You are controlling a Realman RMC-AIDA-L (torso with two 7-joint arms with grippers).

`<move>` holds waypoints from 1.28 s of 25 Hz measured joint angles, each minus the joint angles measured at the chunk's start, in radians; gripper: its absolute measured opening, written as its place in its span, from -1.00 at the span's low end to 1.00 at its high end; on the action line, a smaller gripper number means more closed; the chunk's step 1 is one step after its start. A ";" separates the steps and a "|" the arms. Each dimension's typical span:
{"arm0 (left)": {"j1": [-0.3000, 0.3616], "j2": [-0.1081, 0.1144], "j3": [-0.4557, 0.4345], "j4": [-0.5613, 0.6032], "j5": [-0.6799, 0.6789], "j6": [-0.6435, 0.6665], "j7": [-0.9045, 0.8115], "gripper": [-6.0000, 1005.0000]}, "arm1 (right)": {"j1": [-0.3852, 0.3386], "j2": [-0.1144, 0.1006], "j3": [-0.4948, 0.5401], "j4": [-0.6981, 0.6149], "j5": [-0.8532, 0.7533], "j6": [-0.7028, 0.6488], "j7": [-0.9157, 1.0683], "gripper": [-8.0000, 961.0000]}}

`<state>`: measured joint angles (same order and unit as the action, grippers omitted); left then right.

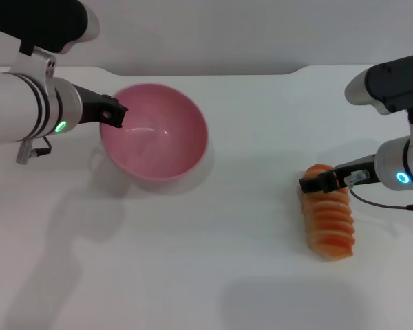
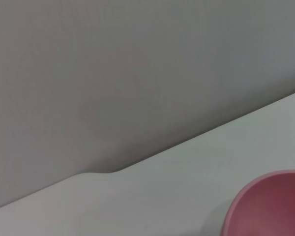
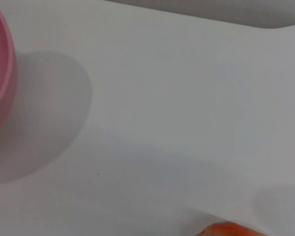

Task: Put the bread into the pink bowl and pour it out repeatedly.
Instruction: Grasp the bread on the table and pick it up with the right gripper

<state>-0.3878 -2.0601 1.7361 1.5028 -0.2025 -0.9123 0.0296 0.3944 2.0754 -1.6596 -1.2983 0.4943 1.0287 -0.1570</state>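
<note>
Bread (image 1: 328,223) lies flat on the white table (image 1: 213,275), right side, well apart from the pink bowl (image 1: 155,130): ridged orange-brown loaf, pale stripes, no writing anywhere. Right gripper (image 1: 316,183) sits at its far end, grip state cannot tell. Left gripper (image 1: 113,113) at the empty bowl's left rim, apparently clamped on it.
</note>
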 joint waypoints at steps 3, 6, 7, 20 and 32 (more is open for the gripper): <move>-0.003 0.000 0.000 0.000 0.000 0.000 0.000 -0.90 | 0.017 0.000 -0.001 0.029 -0.001 -0.009 0.000 0.55; -0.004 0.000 -0.001 0.000 0.000 0.000 0.000 -0.90 | 0.046 0.000 -0.008 0.072 -0.003 -0.011 -0.001 0.51; -0.004 0.000 -0.001 0.000 0.000 0.000 0.000 -0.90 | 0.059 -0.001 -0.009 0.094 -0.001 -0.012 -0.004 0.50; -0.018 0.001 -0.001 -0.010 0.000 0.000 -0.001 -0.90 | 0.096 -0.003 -0.040 0.064 -0.018 0.019 -0.027 0.29; -0.023 0.000 0.021 -0.035 -0.034 0.000 -0.001 -0.90 | 0.085 -0.003 0.005 -0.344 -0.061 0.103 -0.028 0.05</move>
<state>-0.4113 -2.0599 1.7571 1.4679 -0.2364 -0.9128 0.0290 0.4790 2.0723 -1.6541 -1.6419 0.4334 1.1315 -0.1846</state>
